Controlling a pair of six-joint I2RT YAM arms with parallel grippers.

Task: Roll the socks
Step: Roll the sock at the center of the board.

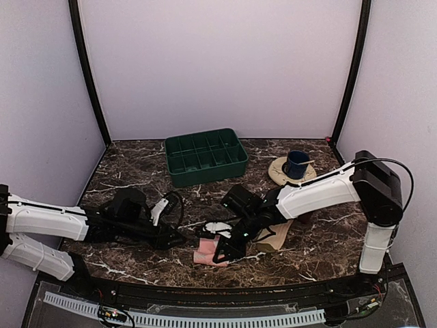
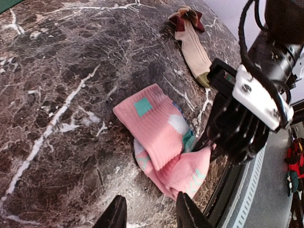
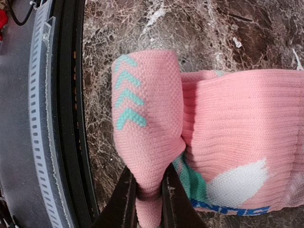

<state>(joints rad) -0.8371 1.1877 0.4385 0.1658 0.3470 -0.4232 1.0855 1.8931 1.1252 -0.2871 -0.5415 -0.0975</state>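
Note:
The pink sock (image 1: 205, 254) with teal and white patches lies folded near the table's front edge; it also shows in the left wrist view (image 2: 159, 126) and the right wrist view (image 3: 228, 142). My right gripper (image 1: 231, 246) is shut on the sock's folded end (image 3: 147, 142), pinching the fabric between its fingers (image 3: 124, 199). My left gripper (image 1: 174, 237) is open just left of the sock, its fingertips (image 2: 115, 216) over bare table. The tan-beige sock (image 1: 273, 236) with maroon toe lies to the right, partly under my right arm; it also shows in the left wrist view (image 2: 192, 45).
A green compartment tray (image 1: 206, 157) stands at the back middle. A dark blue cup (image 1: 296, 164) sits on a beige plate (image 1: 278, 172) at the back right. The table's black front rim (image 3: 71, 118) is close to the pink sock.

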